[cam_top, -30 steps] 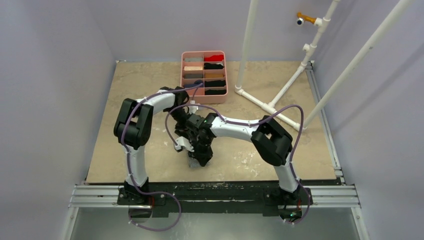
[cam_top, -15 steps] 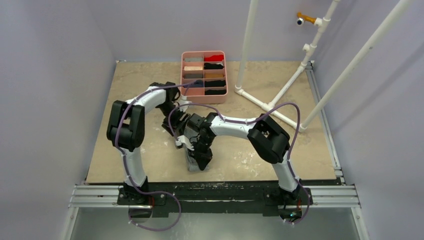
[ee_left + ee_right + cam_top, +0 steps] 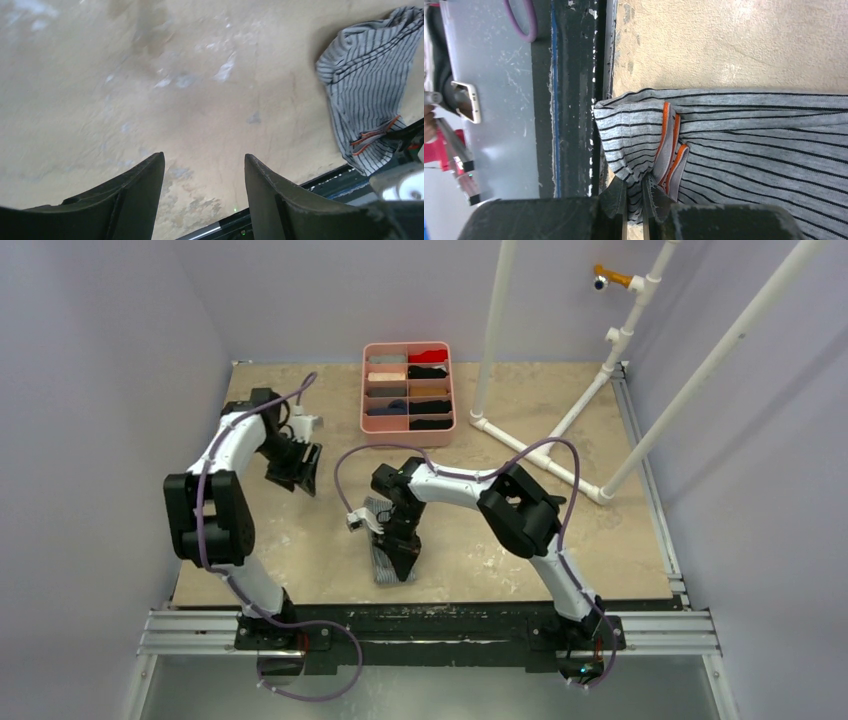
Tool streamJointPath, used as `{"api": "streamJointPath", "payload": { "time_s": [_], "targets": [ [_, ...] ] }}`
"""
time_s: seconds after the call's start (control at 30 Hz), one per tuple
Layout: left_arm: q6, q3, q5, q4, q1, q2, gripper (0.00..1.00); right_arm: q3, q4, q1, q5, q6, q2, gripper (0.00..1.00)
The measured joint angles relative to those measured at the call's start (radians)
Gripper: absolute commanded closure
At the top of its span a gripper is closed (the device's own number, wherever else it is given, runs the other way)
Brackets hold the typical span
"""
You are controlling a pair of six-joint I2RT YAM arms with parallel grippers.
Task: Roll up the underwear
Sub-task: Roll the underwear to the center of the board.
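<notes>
The grey striped underwear (image 3: 383,558) with an orange-red edge lies stretched in a long strip near the table's front edge; it also shows in the right wrist view (image 3: 749,150) and at the right of the left wrist view (image 3: 362,100). My right gripper (image 3: 403,555) is shut on a fold of it beside the orange-red edge, as the right wrist view (image 3: 634,192) shows. My left gripper (image 3: 305,472) is open and empty over bare table at the left, well apart from the cloth; the left wrist view (image 3: 204,165) shows its spread fingers. The plain black underwear shows only a little on the table, behind my right arm's elbow.
A pink divided tray (image 3: 408,426) with several rolled garments stands at the back centre. White pipes (image 3: 540,453) rise and lie at the back right. The black front rail (image 3: 430,625) runs just below the cloth's end.
My left arm has let go and swung away from the cloth to the left and back, its gripper open. The right gripper has stayed on the striped cloth, which now lies longer.
</notes>
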Motion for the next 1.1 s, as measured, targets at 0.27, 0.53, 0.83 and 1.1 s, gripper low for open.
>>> {"api": "streamJointPath", "payload": {
  "time_s": [0.27, 0.53, 0.83, 1.1],
  "targets": [
    [0.034, -0.217, -0.01, 0.096, 0.05, -0.389, 0.41, 0.185, -0.203, -0.012, -0.037, -0.038, 0.139, 1.0],
    [0.124, -0.382, 0.093, 0.126, 0.043, -0.725, 0.4, 0.33, -0.365, -0.029, -0.088, -0.063, 0.26, 1.0],
    [0.196, -0.408, 0.185, 0.074, -0.049, -0.847, 0.41, 0.314, -0.377, -0.086, -0.175, 0.007, 0.295, 1.0],
    [0.209, -0.407, 0.216, 0.053, -0.191, -0.845, 0.4, 0.175, -0.313, -0.136, -0.181, 0.082, 0.232, 1.0]
  ]
}}
